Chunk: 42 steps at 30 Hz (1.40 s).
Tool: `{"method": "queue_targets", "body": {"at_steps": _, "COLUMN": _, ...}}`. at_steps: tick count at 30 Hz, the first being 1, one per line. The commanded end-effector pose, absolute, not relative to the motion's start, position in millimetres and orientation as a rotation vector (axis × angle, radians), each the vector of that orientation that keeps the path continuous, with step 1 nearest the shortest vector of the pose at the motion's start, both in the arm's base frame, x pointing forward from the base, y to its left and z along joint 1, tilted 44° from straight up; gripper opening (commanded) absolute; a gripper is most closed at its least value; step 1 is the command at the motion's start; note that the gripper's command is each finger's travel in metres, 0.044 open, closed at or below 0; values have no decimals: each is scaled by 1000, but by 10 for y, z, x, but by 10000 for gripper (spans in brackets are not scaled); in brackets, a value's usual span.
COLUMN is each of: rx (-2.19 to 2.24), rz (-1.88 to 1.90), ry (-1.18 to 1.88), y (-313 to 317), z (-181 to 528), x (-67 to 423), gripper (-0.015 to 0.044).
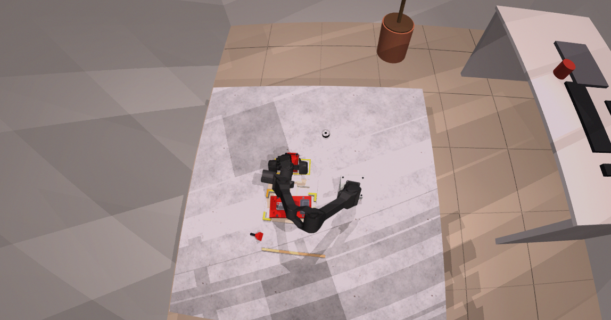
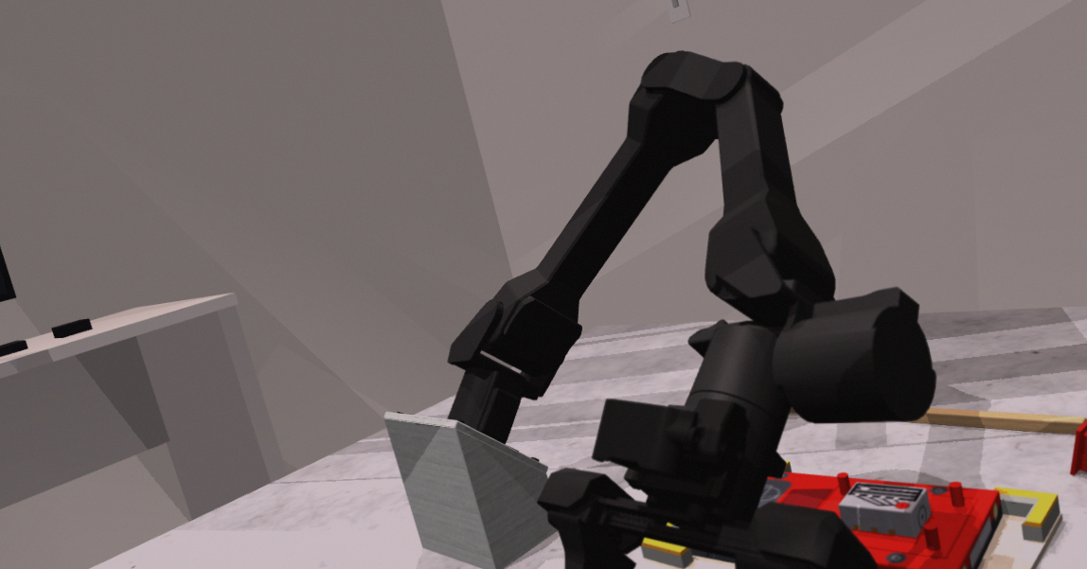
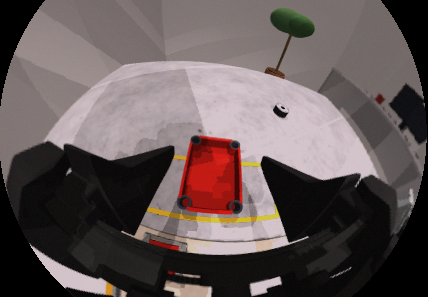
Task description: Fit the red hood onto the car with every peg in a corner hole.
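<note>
The red hood (image 1: 294, 156) (image 3: 212, 183) lies flat on the table partly inside a yellow marked outline (image 3: 259, 217), with a dark hole in each corner boss. My gripper (image 1: 289, 165) (image 3: 219, 156) is open and empty. It hangs low over the hood with one finger on each long side, not touching it. In the exterior view the fingers (image 2: 684, 535) run off the bottom edge and the hood is hidden. The red chassis (image 1: 275, 205) (image 2: 965, 508) sits in its yellow-cornered jig (image 1: 266, 218) (image 2: 1040, 506). It carries the grey engine block (image 2: 885, 506) and short red pegs (image 2: 955, 493).
A small silver ring (image 1: 325, 133) (image 3: 282, 110) lies beyond the hood. A small red tool (image 1: 257, 235) and a wooden stick (image 1: 292, 253) (image 2: 995, 418) lie past the jig. The arm's grey base (image 2: 463, 482) stands beside the jig. A potted plant (image 1: 395, 38) and a side desk (image 1: 555, 104) stand off the table.
</note>
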<state>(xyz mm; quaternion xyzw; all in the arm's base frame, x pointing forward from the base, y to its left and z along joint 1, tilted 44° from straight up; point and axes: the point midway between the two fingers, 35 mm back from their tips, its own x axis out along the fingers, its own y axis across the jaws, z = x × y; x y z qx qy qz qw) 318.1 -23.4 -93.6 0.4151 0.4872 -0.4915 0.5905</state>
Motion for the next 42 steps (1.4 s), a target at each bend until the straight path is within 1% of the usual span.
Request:
{"method": "queue_targets", "body": {"at_steps": 1, "rx": 962, "rz": -1153, "ry": 1132, "y": -230, "z": -973, "x": 3170, "gripper": 440}}
{"method": "queue_targets", "body": {"at_steps": 42, "rx": 966, "rz": -1149, "ry": 1128, "y": -46, "z": -1134, "x": 3172, "gripper": 440}}
